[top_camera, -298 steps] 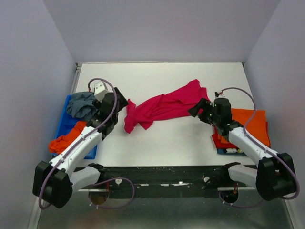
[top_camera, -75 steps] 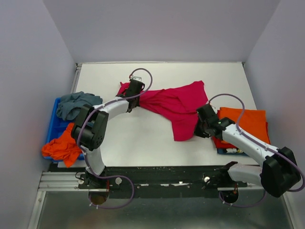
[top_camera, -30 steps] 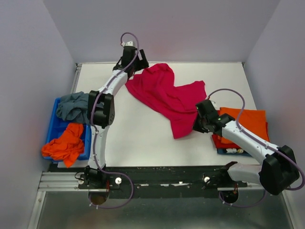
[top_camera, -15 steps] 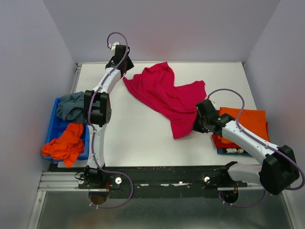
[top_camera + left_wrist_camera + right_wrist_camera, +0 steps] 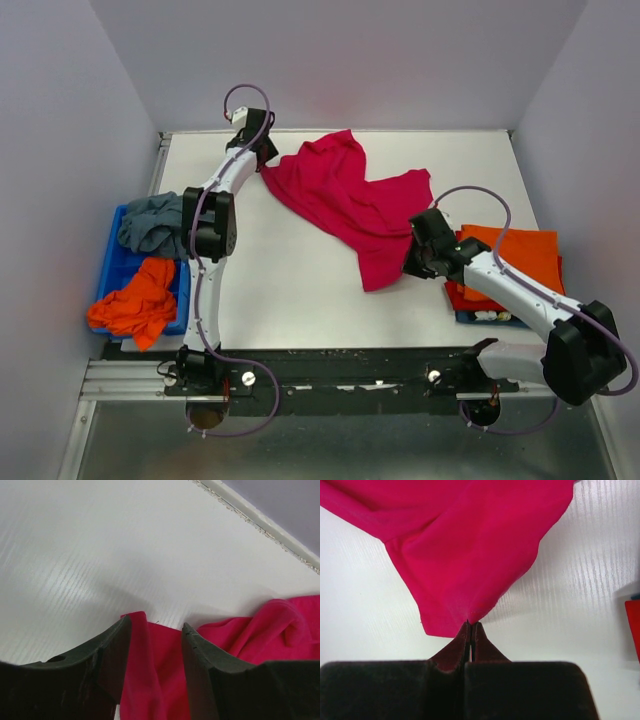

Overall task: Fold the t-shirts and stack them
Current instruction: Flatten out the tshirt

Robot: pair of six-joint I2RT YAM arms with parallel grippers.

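A crimson t-shirt [image 5: 345, 195] lies loosely spread across the back middle of the white table. My left gripper [image 5: 262, 158] is at its far-left corner. In the left wrist view the jaws [image 5: 155, 622] stand apart, and a fold of the crimson cloth [image 5: 165, 650] lies loose between them. My right gripper [image 5: 412, 262] is at the shirt's near-right hem. In the right wrist view it [image 5: 471, 623] is shut, pinching the hem of the shirt [image 5: 470, 545].
A folded orange t-shirt [image 5: 515, 255] lies at the right edge on top of a red one [image 5: 462, 297]. A blue bin [image 5: 112, 262] at the left holds a grey shirt [image 5: 150, 222] and a crumpled orange shirt [image 5: 135, 300]. A wall runs along the back.
My left gripper let go of the shirt's far corner, drew back toward the wall, then came down over that corner with narrower jaws. The right arm has moved and shut its gripper on the hem.
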